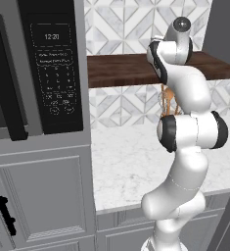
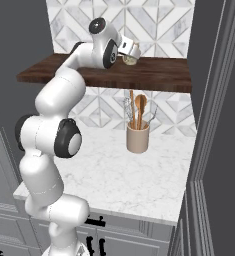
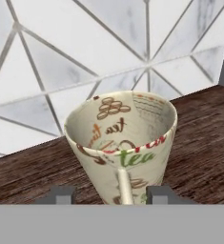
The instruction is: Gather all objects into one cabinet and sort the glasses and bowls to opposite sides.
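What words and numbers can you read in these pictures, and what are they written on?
"12:20": on the microwave's dark panel.
"tea": in green and in brown on the cream cup on the wooden shelf.
The small keypad buttons on the panel are too blurred to read; so are the cup's other marks.

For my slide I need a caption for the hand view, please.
Gripper fingers either side of a cream printed cup standing on a dark wooden shelf before a tiled wall.

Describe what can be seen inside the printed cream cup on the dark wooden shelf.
The cup looks empty: its inner wall carries brown "tea" lettering. The cup's floor is hidden behind its near rim, so its very bottom cannot be checked. It stands on the wooden shelf.
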You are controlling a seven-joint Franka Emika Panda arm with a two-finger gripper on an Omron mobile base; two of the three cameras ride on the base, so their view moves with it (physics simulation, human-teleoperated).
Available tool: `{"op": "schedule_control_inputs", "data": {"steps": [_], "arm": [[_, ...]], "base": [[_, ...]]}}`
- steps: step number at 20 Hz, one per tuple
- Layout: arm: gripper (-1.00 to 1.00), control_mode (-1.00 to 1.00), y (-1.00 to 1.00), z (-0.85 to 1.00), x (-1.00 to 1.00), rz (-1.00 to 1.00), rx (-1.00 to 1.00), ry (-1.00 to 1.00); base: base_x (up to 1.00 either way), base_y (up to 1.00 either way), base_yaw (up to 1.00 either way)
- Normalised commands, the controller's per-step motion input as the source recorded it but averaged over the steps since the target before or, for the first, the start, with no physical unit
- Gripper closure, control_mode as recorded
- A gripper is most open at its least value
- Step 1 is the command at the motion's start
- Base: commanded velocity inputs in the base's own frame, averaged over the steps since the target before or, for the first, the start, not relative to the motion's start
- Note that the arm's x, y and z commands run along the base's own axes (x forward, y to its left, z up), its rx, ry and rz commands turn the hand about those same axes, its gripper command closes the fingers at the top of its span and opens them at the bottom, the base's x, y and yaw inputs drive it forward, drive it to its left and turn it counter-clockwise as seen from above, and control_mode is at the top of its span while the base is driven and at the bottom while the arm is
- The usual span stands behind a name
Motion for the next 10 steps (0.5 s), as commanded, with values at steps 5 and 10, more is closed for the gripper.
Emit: {"op": "schedule_control_inputs", "data": {"steps": [5, 10], "arm": [[1.0, -1.0, 0.0, 0.0, 0.0, 0.0, 0.0, 0.0], [1.0, -1.0, 0.0, 0.0, 0.0, 0.0, 0.0, 0.0]], "base": [[0.0, 0.0, 0.0], [0.0, 0.0, 0.0]]}}
